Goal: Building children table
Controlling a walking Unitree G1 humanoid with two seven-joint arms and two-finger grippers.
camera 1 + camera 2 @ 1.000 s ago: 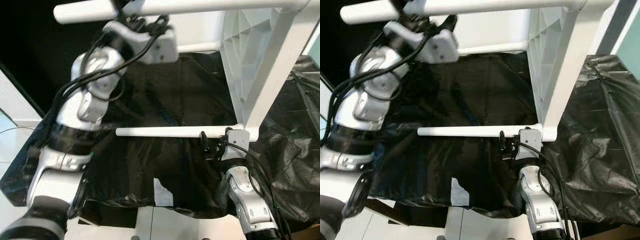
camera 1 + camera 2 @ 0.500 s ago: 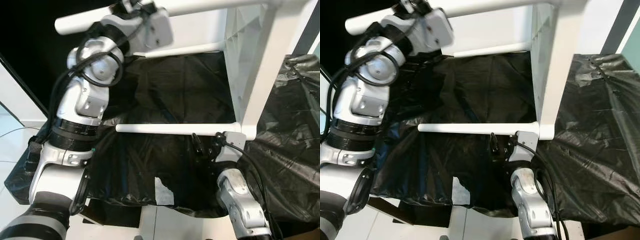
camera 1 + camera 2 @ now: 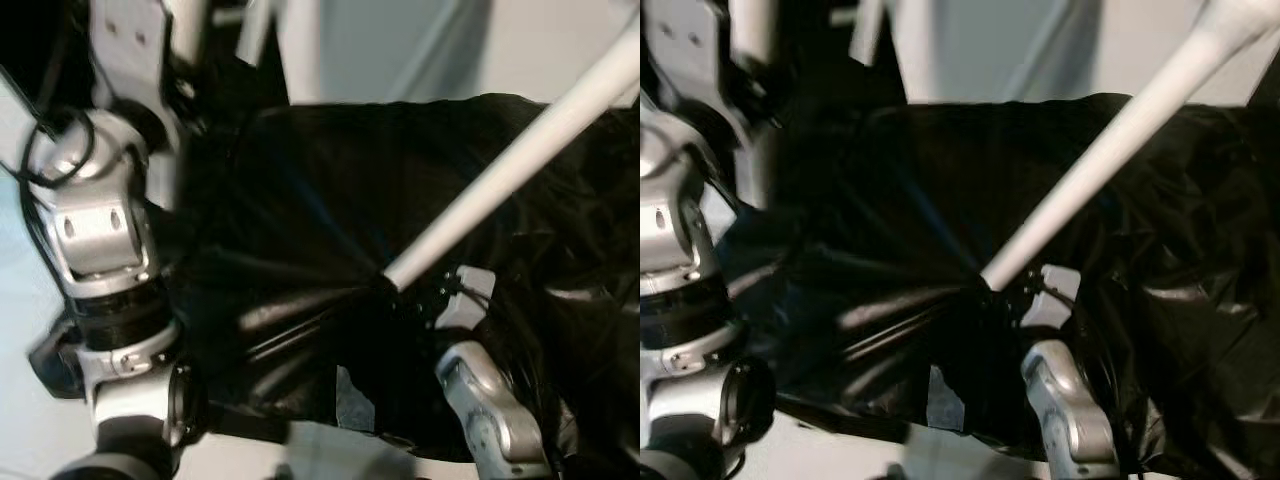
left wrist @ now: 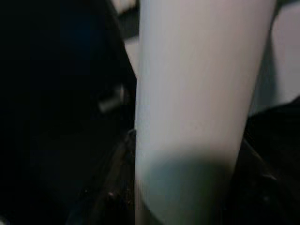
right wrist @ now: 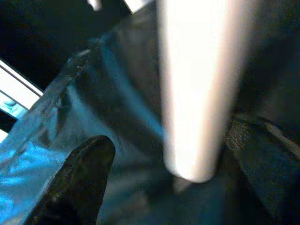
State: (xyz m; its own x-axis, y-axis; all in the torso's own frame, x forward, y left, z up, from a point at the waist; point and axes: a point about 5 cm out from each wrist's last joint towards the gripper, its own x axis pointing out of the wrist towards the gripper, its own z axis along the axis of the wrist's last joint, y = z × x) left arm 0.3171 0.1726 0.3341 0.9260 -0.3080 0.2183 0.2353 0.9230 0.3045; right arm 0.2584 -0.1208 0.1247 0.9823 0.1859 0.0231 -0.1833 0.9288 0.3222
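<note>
Slanting across black plastic sheeting (image 3: 300,190), a white table leg (image 3: 500,170) ends at the right pincer (image 5: 161,164), fingers spread either side of its tip; left pincer (image 4: 126,140) against another white leg (image 4: 197,93), grip cannot be told.

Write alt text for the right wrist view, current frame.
A white table leg runs lengthwise through the blurred frame, its rounded end sitting between the right gripper's two black fingers, which stand apart on either side of it. Behind it lies crinkled black plastic sheeting.
</note>
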